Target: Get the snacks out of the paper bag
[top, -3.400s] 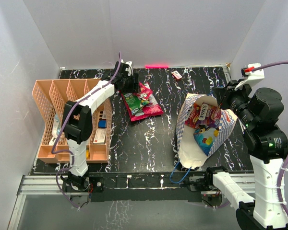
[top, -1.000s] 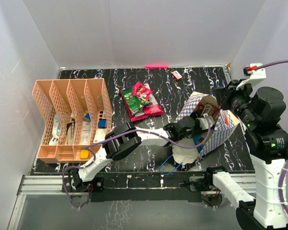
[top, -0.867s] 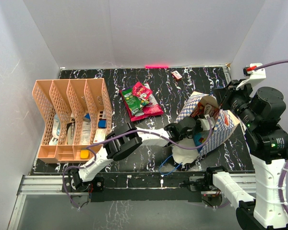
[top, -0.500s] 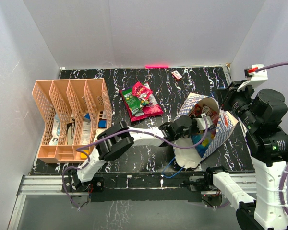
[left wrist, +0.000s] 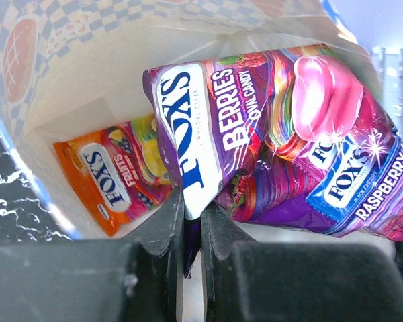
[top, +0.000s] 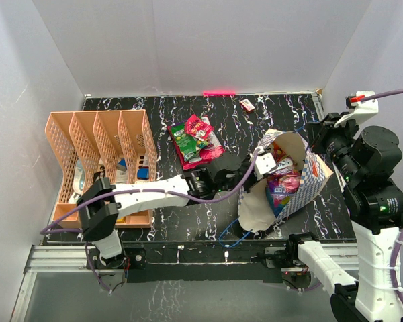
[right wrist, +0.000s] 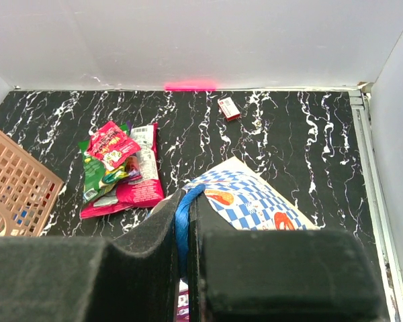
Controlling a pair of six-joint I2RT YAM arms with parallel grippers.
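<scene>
The paper bag [top: 305, 186] lies tilted at the right, its mouth facing left and its white inside [left wrist: 74, 114] showing. My left gripper [left wrist: 193, 208] is at the mouth [top: 260, 164], shut on the lower edge of a purple berries packet [left wrist: 215, 127]. An orange fruits packet [left wrist: 111, 178] lies inside behind it. My right gripper [right wrist: 187, 201] is shut on the bag's blue cord handle [right wrist: 183, 221] above the chequered side [right wrist: 255, 201], at the bag's far right edge [top: 316, 137]. Several snacks [top: 196, 141] lie piled on the table.
A peach lattice organizer [top: 101, 168] stands along the left side, its corner in the right wrist view [right wrist: 13, 194]. A small red-and-white box [top: 247, 104] lies near the back wall. A second blue handle loop [top: 232, 235] trails under the bag's mouth.
My left gripper shut on the purple packet deep in the bag and has drawn back left to the mouth with it. The bag's mouth shifted left. The right gripper keeps the handle.
</scene>
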